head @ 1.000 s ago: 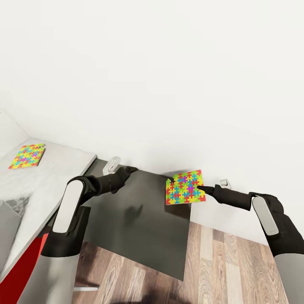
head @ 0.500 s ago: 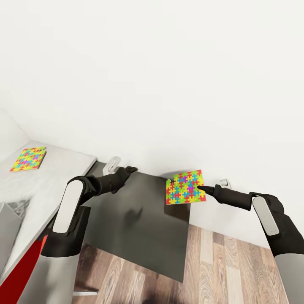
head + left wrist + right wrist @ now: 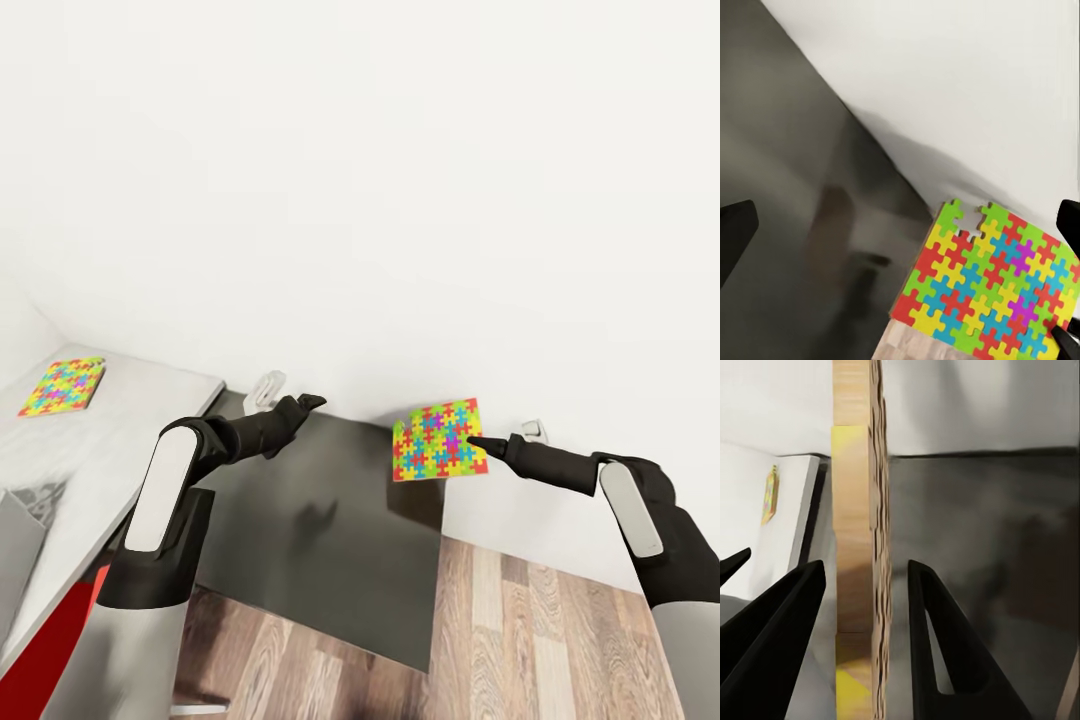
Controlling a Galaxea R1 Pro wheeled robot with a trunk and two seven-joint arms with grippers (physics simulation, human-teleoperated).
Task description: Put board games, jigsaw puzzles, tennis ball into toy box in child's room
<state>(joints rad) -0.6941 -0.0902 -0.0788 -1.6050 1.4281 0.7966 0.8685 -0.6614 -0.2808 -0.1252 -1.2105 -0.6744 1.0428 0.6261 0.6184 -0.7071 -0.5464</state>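
Pinching jigsaw puzzle [image 3: 437,440] edge-on: right end effector [image 3: 470,441]; left end effector [image 3: 305,402] empty, spread.

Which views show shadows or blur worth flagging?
Head view: left arm casts a soft shadow on the dark side cabinet. Left wrist view: smeared dark streak on that cabinet, held jigsaw puzzle crisp. Right wrist view: the puzzle's edge sharp, fingers dark silhouettes.

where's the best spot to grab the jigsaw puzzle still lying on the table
Take the jigsaw puzzle on the table by one edge, pinching across its thin faces. It lies flat on the pale table top, so the open left gripper likely needs an edge nudged past the table's rim first, then a level approach from the side.
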